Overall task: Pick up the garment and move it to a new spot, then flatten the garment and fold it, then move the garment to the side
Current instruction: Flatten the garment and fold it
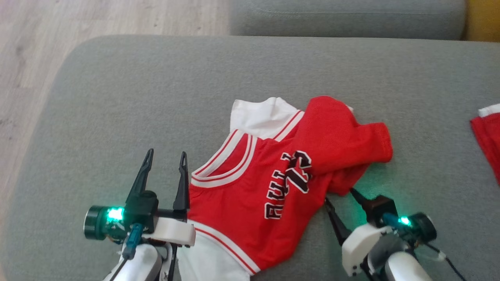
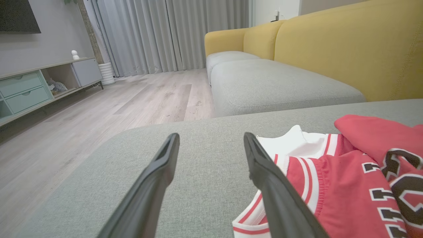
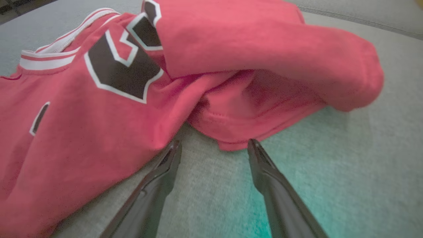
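- The jersey (image 1: 250,187) lies crumpled on the grey seat (image 1: 156,97), in front of the robot and between its two arms.
- Its long axis runs across the head view. The striped neckline is at the robot's left and the hem end at its right.
- The hem end is not flat: a red flap is folded back over the printed number and bulges up.
- The left claw (image 1: 166,152) is spread wide and holds nothing. It sits just beside the neckline, fingers pointing away from the robot, and its inner finger runs along the collar edge. The left wrist view shows bare seat between the fingers, with the jersey off to one side.
- The right claw (image 1: 339,194) is also wide open and empty. Its tips are right at the low edge of the folded hem, aimed into it. In the right wrist view, the stitched hem lies just past the fingertips.
- Judgement: each arm is nearest its own end, so a two-end pick-up looks likely. The right needs only a short push forward. The left needs a sideways shift toward the collar.
- A second red cloth (image 1: 488,136) lies well apart at the right edge.
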Motion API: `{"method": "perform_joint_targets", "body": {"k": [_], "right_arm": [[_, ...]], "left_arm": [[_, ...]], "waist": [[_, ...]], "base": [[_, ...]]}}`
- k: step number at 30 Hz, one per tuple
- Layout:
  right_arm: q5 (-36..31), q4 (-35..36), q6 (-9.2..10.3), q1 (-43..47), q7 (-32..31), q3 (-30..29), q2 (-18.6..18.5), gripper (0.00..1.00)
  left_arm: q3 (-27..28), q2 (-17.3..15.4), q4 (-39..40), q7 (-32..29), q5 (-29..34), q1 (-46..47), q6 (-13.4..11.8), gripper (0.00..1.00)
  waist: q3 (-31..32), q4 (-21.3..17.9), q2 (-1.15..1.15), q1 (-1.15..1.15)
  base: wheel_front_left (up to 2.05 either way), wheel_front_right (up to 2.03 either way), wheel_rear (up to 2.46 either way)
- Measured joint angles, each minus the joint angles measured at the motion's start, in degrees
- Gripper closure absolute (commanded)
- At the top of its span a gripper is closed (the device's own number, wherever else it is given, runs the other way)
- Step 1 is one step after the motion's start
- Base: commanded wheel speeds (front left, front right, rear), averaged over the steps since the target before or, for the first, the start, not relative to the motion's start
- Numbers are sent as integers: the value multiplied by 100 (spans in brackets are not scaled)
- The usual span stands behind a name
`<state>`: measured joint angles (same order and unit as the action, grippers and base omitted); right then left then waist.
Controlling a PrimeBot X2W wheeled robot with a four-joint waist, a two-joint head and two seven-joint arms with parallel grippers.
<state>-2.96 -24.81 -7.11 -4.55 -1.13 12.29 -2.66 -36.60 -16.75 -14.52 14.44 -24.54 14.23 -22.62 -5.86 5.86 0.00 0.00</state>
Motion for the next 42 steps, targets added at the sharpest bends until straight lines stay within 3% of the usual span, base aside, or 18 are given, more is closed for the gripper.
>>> {"method": "perform_joint_targets", "body": {"k": [10,11,12,19,25,31,36,37,38,42], "right_arm": [[-556,-565,0,-553,18,-281,-9,0],[-594,-603,0,-593,18,-300,-9,62],[-626,-646,0,-636,18,-318,-8,100],[-664,-887,0,-721,1,-378,-130,100],[-549,-503,0,-508,-448,-545,-1180,100],[-80,467,0,-342,-1416,-816,-2160,100],[575,1385,0,554,-2471,-942,-2451,100],[672,1575,0,758,-2681,-948,-2444,72],[716,1758,0,939,-2840,-972,-2434,0],[747,2654,0,1077,-2894,-1365,-2022,0]], "left_arm": [[129,118,-129,1,152,134,189,0],[141,119,-143,1,162,142,199,0],[143,123,-159,0,189,151,201,0],[289,169,-226,1,192,125,264,0],[359,302,-227,1,210,-132,305,0],[413,517,-225,1,346,-177,403,0],[546,598,-285,1,411,-193,483,0],[559,610,-300,1,444,-205,500,0],[590,630,-303,1,454,-225,504,0],[715,648,-333,1,571,-297,609,0]], "waist": [[-170,279,0,0],[-180,298,0,0],[-185,313,0,0],[34,194,0,-1],[333,-99,0,-1],[475,-296,0,-1],[533,-322,0,-1],[535,-330,0,-1],[536,-340,0,-1],[560,-415,0,-1]], "base": [[0,0,0],[0,0,0],[0,0,0],[0,0,0],[0,0,0],[0,0,0],[0,0,0],[0,0,0],[0,0,0],[0,0,0]]}}
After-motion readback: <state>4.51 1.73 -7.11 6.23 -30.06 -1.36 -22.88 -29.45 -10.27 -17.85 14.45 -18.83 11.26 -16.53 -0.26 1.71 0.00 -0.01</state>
